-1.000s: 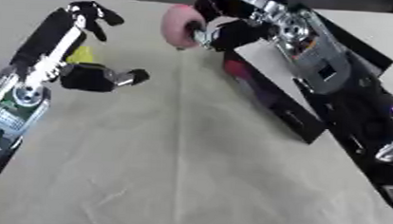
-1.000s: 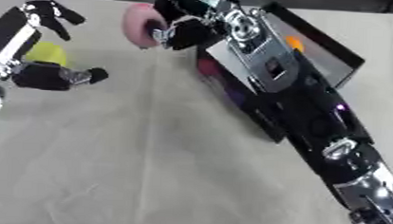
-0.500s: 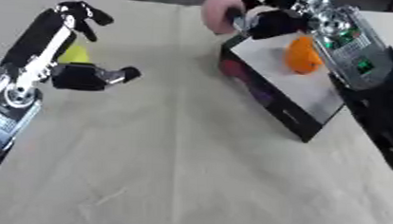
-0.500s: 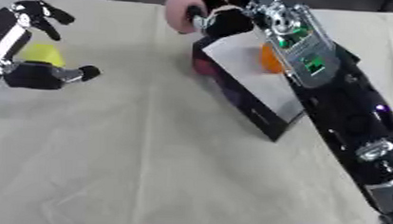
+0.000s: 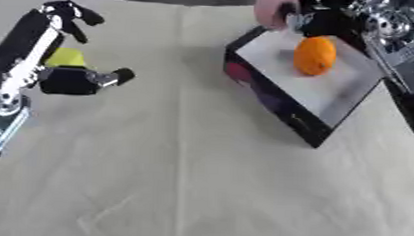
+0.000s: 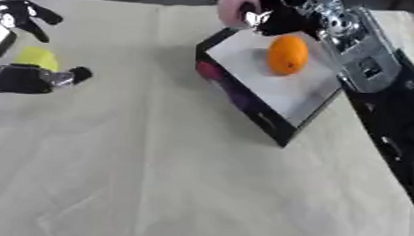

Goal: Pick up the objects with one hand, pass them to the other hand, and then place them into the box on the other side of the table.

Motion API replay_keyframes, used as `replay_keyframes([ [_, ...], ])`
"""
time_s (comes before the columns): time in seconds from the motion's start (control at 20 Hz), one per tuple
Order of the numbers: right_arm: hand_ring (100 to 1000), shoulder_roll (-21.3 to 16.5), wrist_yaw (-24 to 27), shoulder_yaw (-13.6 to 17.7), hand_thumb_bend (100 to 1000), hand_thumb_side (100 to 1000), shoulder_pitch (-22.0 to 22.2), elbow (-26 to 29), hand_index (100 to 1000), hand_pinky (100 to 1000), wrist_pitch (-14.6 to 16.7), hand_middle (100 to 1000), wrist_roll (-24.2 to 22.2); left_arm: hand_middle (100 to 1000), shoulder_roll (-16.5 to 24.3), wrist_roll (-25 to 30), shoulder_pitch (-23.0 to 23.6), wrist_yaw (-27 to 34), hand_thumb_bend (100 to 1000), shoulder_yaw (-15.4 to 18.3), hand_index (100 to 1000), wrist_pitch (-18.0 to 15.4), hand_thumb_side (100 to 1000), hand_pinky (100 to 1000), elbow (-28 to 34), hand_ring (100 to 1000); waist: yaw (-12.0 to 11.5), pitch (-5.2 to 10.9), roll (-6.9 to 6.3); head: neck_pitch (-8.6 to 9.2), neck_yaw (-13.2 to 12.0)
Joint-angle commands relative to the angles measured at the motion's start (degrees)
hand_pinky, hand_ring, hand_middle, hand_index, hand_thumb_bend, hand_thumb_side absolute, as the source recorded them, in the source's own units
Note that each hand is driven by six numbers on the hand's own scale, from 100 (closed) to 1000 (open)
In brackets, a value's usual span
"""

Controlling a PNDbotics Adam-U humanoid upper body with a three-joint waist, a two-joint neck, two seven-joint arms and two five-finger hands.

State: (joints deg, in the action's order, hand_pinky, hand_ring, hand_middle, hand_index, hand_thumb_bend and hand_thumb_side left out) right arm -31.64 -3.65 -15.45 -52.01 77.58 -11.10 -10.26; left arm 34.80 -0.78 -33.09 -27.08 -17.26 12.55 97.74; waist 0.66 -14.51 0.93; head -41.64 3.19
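A pink round object (image 5: 270, 8) is held over the far corner of the black box (image 5: 273, 100), with my right hand (image 6: 281, 18) curled round it. Inside the box, on its white floor, lies an orange (image 5: 315, 55). My left hand (image 5: 69, 49) hangs over the table's left side with relaxed fingers and holds nothing. A yellow object (image 5: 66, 57) lies on the cloth just behind that hand, partly hidden by it.
A cream cloth (image 5: 182, 179) covers the table, with a wide bare stretch in the middle and front. My right arm (image 6: 378, 92) runs along the right edge beside the box. The table's far edge (image 5: 163, 2) lies close behind the box.
My right hand has carried the pink object rightward and away, from the table's middle to above the box's far corner. The box interior and orange are now uncovered. The left hand has stayed put.
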Motion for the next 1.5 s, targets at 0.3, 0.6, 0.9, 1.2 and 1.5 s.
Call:
replay_keyframes([
  [0.3, 609, -4.31, 1.92, 3.19, 100, 100, 1.48, -1.42, 495, 833, -0.42, 505, -0.38, 668, 2.11, -2.02, 0.19, 1.08, 713, 2.66, 768, 0.69, 450, 738, 1.26, 557, 0.02, 2.29, -0.44, 1.54, 1.65],
  [0.6, 613, -6.09, 0.75, 3.85, 100, 100, 3.69, -2.32, 502, 834, 0.62, 510, -0.83, 668, 2.81, -3.41, 0.92, 1.42, 712, 3.84, 768, 1.09, 451, 740, 1.51, 556, -0.05, 2.18, -0.46, 1.42, 3.08],
  [0.9, 642, -7.2, -1.19, 4.23, 100, 118, 5.45, -3.06, 577, 844, 1.08, 576, -1.22, 669, 3.42, -4.25, 1.6, 1.64, 714, 4.61, 768, 1.47, 456, 741, 1.68, 555, -0.03, 2.08, -0.57, 1.46, 4.21],
  [1.2, 730, -7.67, -3.41, 4.95, 100, 355, 6.68, -3.31, 752, 867, -0.05, 745, -0.17, 669, 3.88, -5.04, 2.28, 1.53, 713, 5.34, 768, 1.75, 459, 741, 1.64, 556, -0.04, 2.07, -0.74, 1.45, 3.99],
  [1.5, 811, -7.86, -3.24, 5.45, 100, 467, 7.26, -2.75, 840, 890, -0.8, 864, 1.46, 670, 4.3, -5.63, 2.69, 1.64, 715, 5.74, 769, 1.91, 462, 742, 1.46, 556, -0.09, 2.07, -0.88, 1.41, 3.46],
])
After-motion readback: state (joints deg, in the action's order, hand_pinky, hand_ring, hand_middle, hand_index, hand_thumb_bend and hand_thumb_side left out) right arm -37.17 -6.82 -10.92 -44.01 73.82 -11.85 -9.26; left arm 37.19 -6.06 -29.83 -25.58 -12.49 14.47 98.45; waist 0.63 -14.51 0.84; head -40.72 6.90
